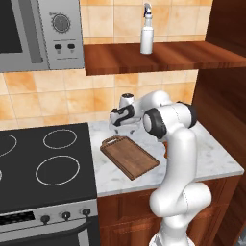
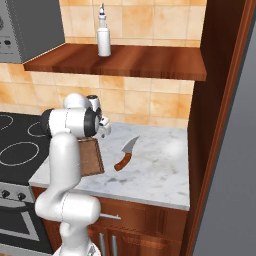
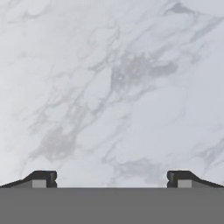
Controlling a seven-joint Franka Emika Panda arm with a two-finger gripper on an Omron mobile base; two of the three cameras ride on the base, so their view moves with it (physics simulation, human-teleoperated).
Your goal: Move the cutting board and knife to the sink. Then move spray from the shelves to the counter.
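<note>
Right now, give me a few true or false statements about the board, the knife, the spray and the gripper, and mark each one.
1. The spray stands upright on the shelf. True.
2. The board lies on the stovetop. False: it lies on the counter, right of the stovetop.
3. The knife rests on top of the board. False: it lies on bare marble beside the board, apart from it.
4. The gripper is open with nothing between its fingertips. True: the hand view shows bare marble between them.
5. The gripper is clamped on the board's loop handle. False: it holds nothing.
</note>
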